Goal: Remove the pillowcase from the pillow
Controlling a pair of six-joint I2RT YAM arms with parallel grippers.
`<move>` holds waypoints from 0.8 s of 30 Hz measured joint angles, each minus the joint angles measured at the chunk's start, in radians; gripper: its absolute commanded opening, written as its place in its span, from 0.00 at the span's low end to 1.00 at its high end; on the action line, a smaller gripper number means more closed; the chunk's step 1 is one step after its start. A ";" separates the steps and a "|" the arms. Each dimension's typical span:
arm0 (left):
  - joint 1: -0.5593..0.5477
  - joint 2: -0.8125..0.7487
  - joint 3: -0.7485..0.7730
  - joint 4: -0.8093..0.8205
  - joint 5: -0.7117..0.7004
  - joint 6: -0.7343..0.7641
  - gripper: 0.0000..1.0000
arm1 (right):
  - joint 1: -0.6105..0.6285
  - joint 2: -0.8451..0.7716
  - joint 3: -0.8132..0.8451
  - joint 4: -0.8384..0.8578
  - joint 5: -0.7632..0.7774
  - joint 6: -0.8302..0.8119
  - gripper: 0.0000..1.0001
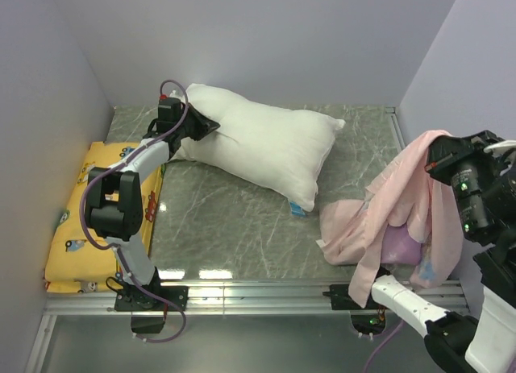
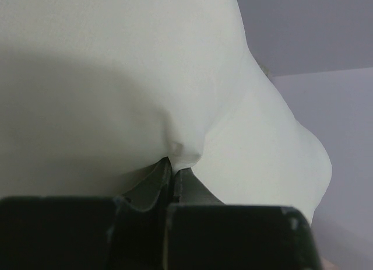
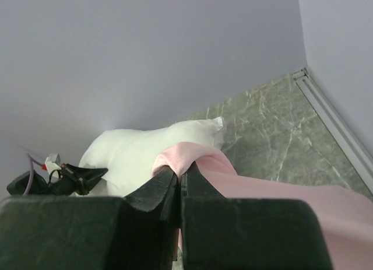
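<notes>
The plain white pillow (image 1: 262,143) lies bare on the green marble table at the back middle, a small blue tag at its near corner. My left gripper (image 1: 201,128) is shut on a pinch of the pillow's left end (image 2: 182,146). The pillowcase (image 1: 407,208) is off the pillow, turned pale pink side out, and hangs at the right with its lower part heaped on the table, a purple patch showing. My right gripper (image 1: 435,147) is raised at the right and shut on a fold of the pillowcase (image 3: 185,158). The pillow also shows in the right wrist view (image 3: 148,150).
A flat yellow cushion (image 1: 97,220) printed with vehicles lies along the left wall. Grey walls close in the left, back and right. A metal rail (image 1: 258,291) runs along the table's near edge between the arm bases.
</notes>
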 measured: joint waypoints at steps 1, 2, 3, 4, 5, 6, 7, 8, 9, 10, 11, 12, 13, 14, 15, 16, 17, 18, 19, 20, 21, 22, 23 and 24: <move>0.000 0.000 0.000 0.000 0.000 0.000 0.00 | 0.000 0.014 0.000 0.009 -0.004 -0.003 0.00; 0.000 0.000 -0.001 0.001 0.001 0.000 0.00 | 0.000 0.031 -0.002 0.018 -0.009 -0.005 0.00; 0.000 0.000 -0.002 0.002 0.001 0.000 0.00 | 0.000 0.049 -0.007 0.029 -0.018 -0.006 0.00; 0.000 0.000 -0.003 0.003 0.001 0.000 0.00 | 0.000 0.067 -0.017 0.043 -0.029 -0.007 0.00; 0.000 0.000 -0.006 0.008 0.002 0.000 0.01 | 0.000 0.079 -0.034 0.058 -0.037 -0.006 0.00; 0.000 0.000 -0.008 0.012 0.003 0.000 0.01 | 0.000 0.087 -0.068 0.084 -0.044 -0.006 0.00; 0.000 0.000 -0.013 0.020 0.003 0.000 0.01 | 0.000 0.092 -0.108 0.103 -0.053 -0.006 0.00; 0.000 -0.002 -0.019 0.027 0.005 0.000 0.01 | 0.000 0.095 -0.151 0.119 -0.057 -0.006 0.00; 0.000 -0.003 -0.025 0.034 0.007 0.000 0.01 | 0.000 0.098 -0.194 0.132 -0.057 -0.006 0.00; 0.000 -0.004 -0.031 0.041 0.008 0.000 0.01 | 0.000 0.101 -0.229 0.135 -0.056 -0.006 0.00; 0.000 -0.005 -0.035 0.046 0.008 -0.001 0.00 | -0.001 0.109 -0.258 0.140 -0.056 -0.006 0.00; -0.001 -0.007 -0.040 0.050 0.010 -0.001 0.00 | -0.003 0.119 -0.288 0.151 -0.057 -0.006 0.00; -0.001 -0.008 -0.042 0.052 0.010 -0.002 0.01 | -0.003 0.126 -0.313 0.160 -0.057 -0.003 0.00; -0.001 -0.010 -0.045 0.055 0.011 -0.003 0.00 | -0.005 0.131 -0.349 0.174 -0.057 0.000 0.00; -0.001 -0.011 -0.047 0.058 0.011 -0.003 0.00 | -0.008 0.128 -0.397 0.200 -0.058 0.005 0.00; -0.002 -0.013 -0.051 0.061 0.011 -0.004 0.01 | -0.013 0.121 -0.445 0.214 -0.061 0.010 0.00; -0.002 -0.015 -0.054 0.063 0.011 -0.004 0.00 | -0.023 0.111 -0.495 0.231 -0.064 0.015 0.00; -0.003 -0.018 -0.056 0.063 0.011 -0.004 0.00 | -0.039 0.095 -0.551 0.255 -0.070 0.022 0.00; -0.005 -0.019 -0.058 0.063 0.011 -0.004 0.01 | -0.063 0.079 -0.603 0.267 -0.079 0.028 0.00; -0.007 -0.021 -0.058 0.063 0.011 -0.003 0.00 | -0.087 0.067 -0.648 0.280 -0.084 0.034 0.00; -0.011 -0.022 -0.058 0.063 0.009 -0.003 0.00 | -0.118 0.051 -0.705 0.310 -0.094 0.042 0.00; -0.015 -0.023 -0.058 0.063 0.006 -0.003 0.01 | -0.151 0.038 -0.762 0.332 -0.113 0.051 0.00; -0.020 -0.023 -0.058 0.063 0.004 -0.003 0.00 | -0.184 0.030 -0.821 0.356 -0.132 0.061 0.00; -0.026 -0.023 -0.058 0.063 0.000 -0.003 0.01 | -0.219 0.023 -0.886 0.394 -0.154 0.072 0.00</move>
